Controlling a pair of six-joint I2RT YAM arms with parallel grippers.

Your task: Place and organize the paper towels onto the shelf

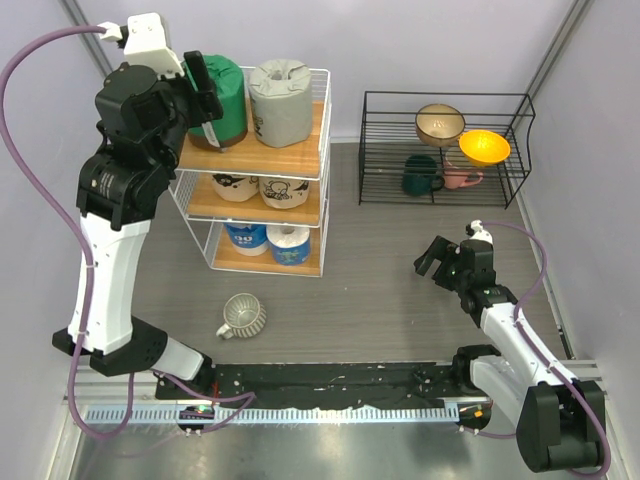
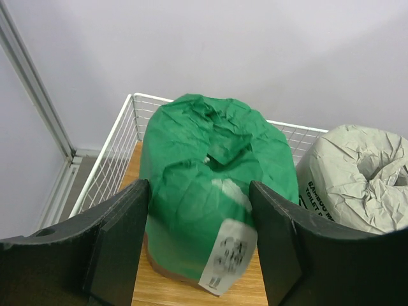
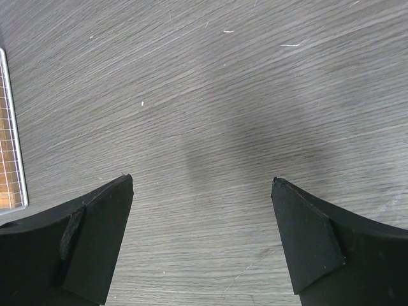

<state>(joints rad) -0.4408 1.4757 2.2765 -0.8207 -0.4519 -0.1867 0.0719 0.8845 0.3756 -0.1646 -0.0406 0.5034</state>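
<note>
The green paper towel roll (image 1: 225,95) (image 2: 210,140) stands on the top board of the white wire shelf (image 1: 300,152), beside a grey roll (image 1: 280,100) (image 2: 357,178). My left gripper (image 1: 205,90) (image 2: 199,188) is closed on the green roll, its fingers gripping it at both sides. Two tan printed rolls (image 1: 236,186) (image 1: 284,190) fill the middle tier. A blue-white roll (image 1: 245,238) and a white-blue one (image 1: 290,243) stand on the bottom tier. My right gripper (image 1: 432,262) (image 3: 203,182) hangs open over bare table, holding nothing.
A ribbed pale mug (image 1: 243,316) stands upright in front of the shelf. At the back right a low black wire rack (image 1: 400,94) holds a gold bowl (image 1: 440,122), an orange bowl (image 1: 484,147), a green mug (image 1: 420,175) and a pink mug (image 1: 460,178).
</note>
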